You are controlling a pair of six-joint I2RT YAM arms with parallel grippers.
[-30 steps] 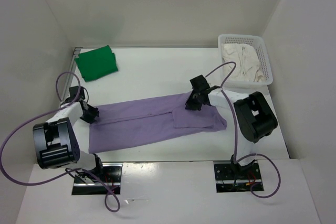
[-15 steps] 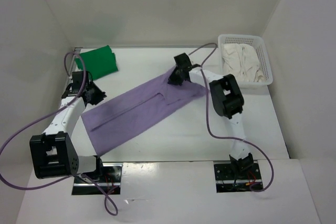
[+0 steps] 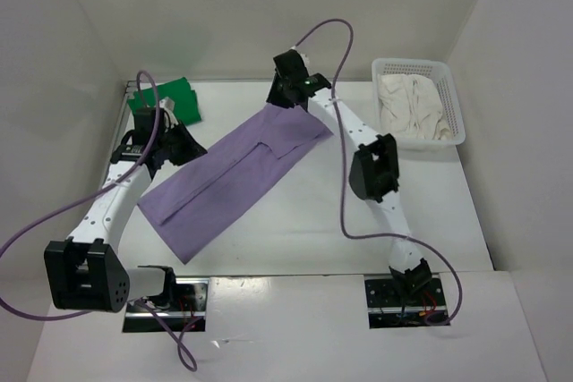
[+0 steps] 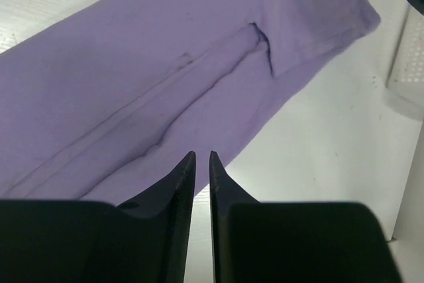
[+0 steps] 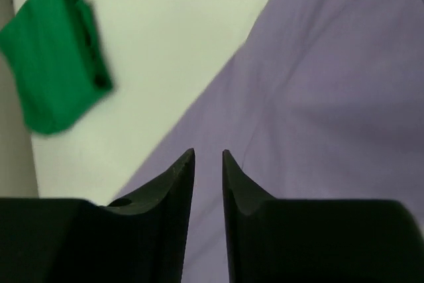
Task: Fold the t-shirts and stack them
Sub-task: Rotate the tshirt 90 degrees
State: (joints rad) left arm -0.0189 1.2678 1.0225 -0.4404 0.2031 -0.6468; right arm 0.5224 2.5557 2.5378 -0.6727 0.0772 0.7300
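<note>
The lavender-purple t-shirt (image 3: 237, 176) lies flat as a long folded strip, slanting from front left to back centre. It also shows in the left wrist view (image 4: 152, 64) and the right wrist view (image 5: 331, 97). My left gripper (image 3: 176, 145) hovers at the strip's left edge; its jaws (image 4: 202, 154) are almost shut with bare table in the slit. My right gripper (image 3: 284, 96) hovers over the strip's far corner; its jaws (image 5: 208, 152) are almost shut with nothing between them. The green t-shirt (image 3: 166, 100) lies folded at the back left. The cream-white t-shirt (image 3: 410, 106) is bunched in the basket.
The white perforated basket (image 3: 410, 66) stands at the back right and shows at the right edge of the left wrist view (image 4: 407, 64). White walls close in the table on three sides. The green shirt (image 5: 53, 77) is just behind the left gripper.
Both arms swung toward the back. The purple strip turned from lying across the table to a diagonal, its right end now near the back centre. It now lies flat, not held.
</note>
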